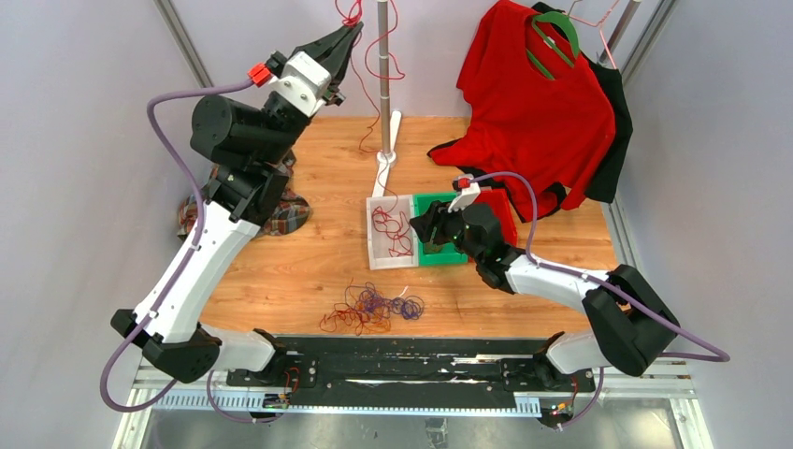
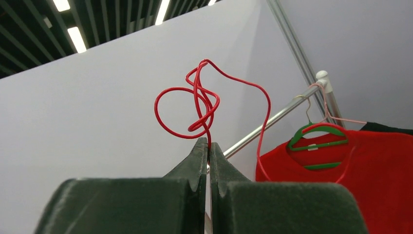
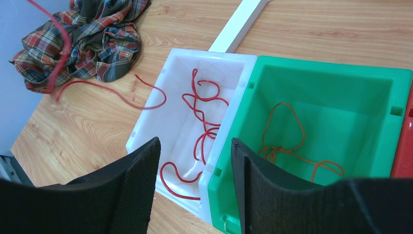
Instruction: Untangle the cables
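My left gripper (image 1: pixel 348 37) is raised high at the back left, shut on a red cable (image 2: pixel 195 105). The cable loops above its tips (image 2: pixel 208 144) and trails down to the table (image 3: pixel 117 95). A tangle of red, orange and purple cables (image 1: pixel 369 309) lies near the table's front edge. My right gripper (image 1: pixel 425 224) hovers open over the seam between two bins, nothing between its fingers (image 3: pixel 195 146). The white bin (image 3: pixel 180 63) holds red cables (image 3: pixel 204 112). The green bin (image 3: pixel 341 97) holds an orange cable (image 3: pixel 287 136).
A plaid cloth (image 1: pixel 281 210) lies bunched at the left. An upright pole on a white foot (image 1: pixel 383 75) stands behind the bins. A red shirt (image 1: pixel 533 122) on a green hanger (image 1: pixel 556 42) and a black garment (image 1: pixel 612 122) hang at the back right. A red bin (image 1: pixel 505 210) adjoins the green one.
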You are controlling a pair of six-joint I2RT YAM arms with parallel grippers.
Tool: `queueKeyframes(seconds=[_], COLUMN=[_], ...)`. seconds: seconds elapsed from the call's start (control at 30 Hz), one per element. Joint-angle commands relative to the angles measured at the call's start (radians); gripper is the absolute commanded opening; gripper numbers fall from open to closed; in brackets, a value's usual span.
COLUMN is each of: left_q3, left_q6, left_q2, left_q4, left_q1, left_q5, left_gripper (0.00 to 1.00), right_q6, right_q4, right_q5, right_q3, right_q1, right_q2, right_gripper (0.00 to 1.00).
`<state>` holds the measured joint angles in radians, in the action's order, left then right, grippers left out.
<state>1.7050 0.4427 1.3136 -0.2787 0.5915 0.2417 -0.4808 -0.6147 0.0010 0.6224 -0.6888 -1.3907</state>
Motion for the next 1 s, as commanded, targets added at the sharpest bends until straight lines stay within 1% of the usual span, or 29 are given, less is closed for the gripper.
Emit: queueKeyframes(seconds=[0.0,0.23,0.4,0.5,0.7,0.9,0.97], left_q3=[0.032,-0.087,-0.133,-0.19,-0.368,-0.594,-0.634], left_q6=[0.001,-0.001,-0.038,-0.036,-0.029,-0.082,-0.107], left_q2=[0.009,-0.02,-0.013,-0.015,-0.06,-0.154,-0.173], left_q4=[-0.048,-0.048,-0.048,-0.048,-0.037,0.033,0.075], left_q1=[0.007,0.007,0.007,0.007,0.007,0.007,0.007], left_q5=[0.007,0.011,0.001,0.005,-0.033,-0.03,-0.038], left_gripper=[0.0,0.0,0.0,0.0,0.0,0.0,0.0], right_q6=[-0.001,0.001,0.003,-0.001,0.007,0.004,0.003], right_q4=[-0.002,-0.003,-0.014,-0.026,-0.022,-0.025,-0.023], right_q5=[-0.002,0.005,0.014,0.015,0.03,0.049,0.051], right_q3=[-0.009,-0.02,-0.032,-0.042,-0.059,-0.089,-0.094], right_q1=[0.014,0.014,0.014,0.014,0.017,0.03,0.036], right_q2=[0.006,0.01,0.009,0.011,0.035,0.077,0.086], right_gripper=[0.55,0.55,0.55,0.55,0.55,0.55,0.55])
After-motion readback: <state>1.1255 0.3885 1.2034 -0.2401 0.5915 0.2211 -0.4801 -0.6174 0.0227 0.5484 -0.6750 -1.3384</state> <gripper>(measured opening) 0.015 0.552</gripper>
